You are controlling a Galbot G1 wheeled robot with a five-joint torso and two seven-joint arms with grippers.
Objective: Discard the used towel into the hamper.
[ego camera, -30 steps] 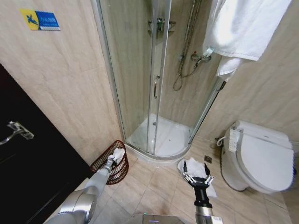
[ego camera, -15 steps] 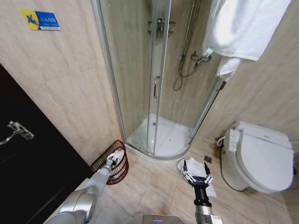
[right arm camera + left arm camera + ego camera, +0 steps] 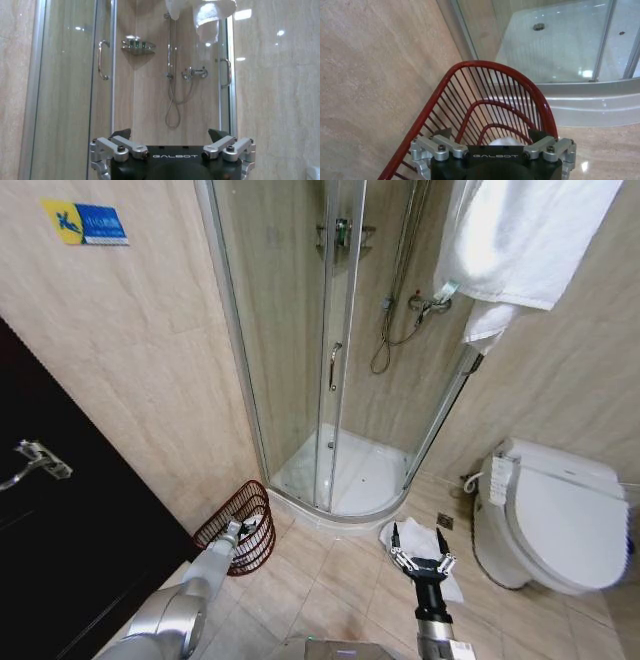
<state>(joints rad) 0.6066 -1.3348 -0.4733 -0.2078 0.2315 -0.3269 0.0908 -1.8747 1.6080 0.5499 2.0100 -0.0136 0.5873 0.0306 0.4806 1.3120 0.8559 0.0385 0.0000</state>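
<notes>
The dark red wire hamper [image 3: 222, 518] stands on the floor against the wall, left of the shower. A white bit of the towel [image 3: 256, 526] lies inside it; the left wrist view shows the towel [image 3: 502, 141] low behind the hamper's [image 3: 490, 66] near rim. My left gripper [image 3: 243, 530] hovers at the hamper's near side, open, with nothing between its fingers [image 3: 441, 133]. My right gripper [image 3: 421, 558] is held open above the floor in front of the toilet, and its wrist view looks past its spread fingers [image 3: 218, 134] at the shower.
A white cloth [image 3: 412, 538] lies on the tiles under the right gripper. The glass shower cabin [image 3: 335, 380] is ahead, the toilet [image 3: 555, 515] to the right, a dark door [image 3: 50, 520] to the left. Large white towels [image 3: 520, 240] hang top right.
The towel that sat at the hamper's rim by the left gripper has dropped down inside. The left gripper has barely moved. The right gripper has barely moved.
</notes>
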